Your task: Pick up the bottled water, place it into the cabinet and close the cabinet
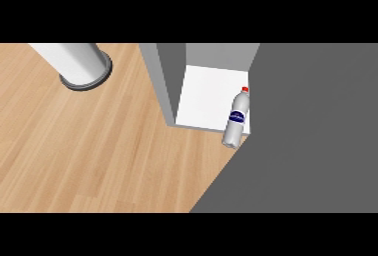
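One bottled water (237, 118), red cap up, blue label at mid-body, at the right edge of the cabinet (214, 95) on its white floor, base just over the front lip, beside the dark grey door (310, 140). Left of the cabinet, wooden floor (96, 150) with a white cylinder (77, 62) on a dark ring. Neither hand visible; fingers' state impossible to tell.

white cylinder (77, 62) cut by top edge, bottle (237, 119) label unreadable, cabinet (166, 80) top cropped
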You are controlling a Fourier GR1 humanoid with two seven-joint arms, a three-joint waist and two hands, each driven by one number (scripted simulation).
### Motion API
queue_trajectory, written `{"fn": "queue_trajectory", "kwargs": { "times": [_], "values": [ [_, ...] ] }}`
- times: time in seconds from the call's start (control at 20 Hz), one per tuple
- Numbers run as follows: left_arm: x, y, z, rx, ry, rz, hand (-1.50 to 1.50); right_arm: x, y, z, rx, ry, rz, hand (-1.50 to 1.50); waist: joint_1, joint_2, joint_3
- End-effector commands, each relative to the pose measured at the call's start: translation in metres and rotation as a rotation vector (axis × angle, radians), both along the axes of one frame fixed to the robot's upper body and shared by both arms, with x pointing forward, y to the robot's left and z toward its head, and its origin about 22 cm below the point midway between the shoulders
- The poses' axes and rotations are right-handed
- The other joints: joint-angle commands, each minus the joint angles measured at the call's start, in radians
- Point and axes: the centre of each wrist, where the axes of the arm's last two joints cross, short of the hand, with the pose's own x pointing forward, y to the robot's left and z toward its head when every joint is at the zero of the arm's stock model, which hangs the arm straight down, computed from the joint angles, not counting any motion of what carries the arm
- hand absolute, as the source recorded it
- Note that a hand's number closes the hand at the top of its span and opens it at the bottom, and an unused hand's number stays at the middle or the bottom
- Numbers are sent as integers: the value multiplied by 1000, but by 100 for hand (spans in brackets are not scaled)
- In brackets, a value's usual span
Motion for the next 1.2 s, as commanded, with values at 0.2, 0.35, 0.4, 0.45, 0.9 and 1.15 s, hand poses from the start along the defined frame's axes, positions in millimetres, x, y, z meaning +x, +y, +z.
{"fn": "queue_trajectory", "kwargs": {
  "times": [0.2, 0.35, 0.4, 0.45, 0.9, 1.15],
  "values": [
    [-10, 25, 9, 8, -5, 25, -150, 36, 66, 35, 12, 88, 142, 150, -14, 0, 7],
    [-21, 33, 9, -9, 3, 42, -150, 67, 78, 38, -1, 199, 72, 150, -39, 0, 11],
    [-24, 35, 4, -17, 12, 37, -150, 73, 85, 37, 2, 234, 43, 150, -42, 0, 11],
    [-31, 35, 8, 5, 10, 34, -150, 88, 83, 41, 23, 275, 7, 150, -32, -1, 12],
    [-42, 47, -4, -21, 5, 75, -150, 164, 84, 43, 52, 401, -71, 150, -95, 3, 14],
    [-64, 50, 2, -8, -8, 88, -150, 184, 71, 15, 58, 398, -134, 150, -101, -1, 15]
  ]
}}
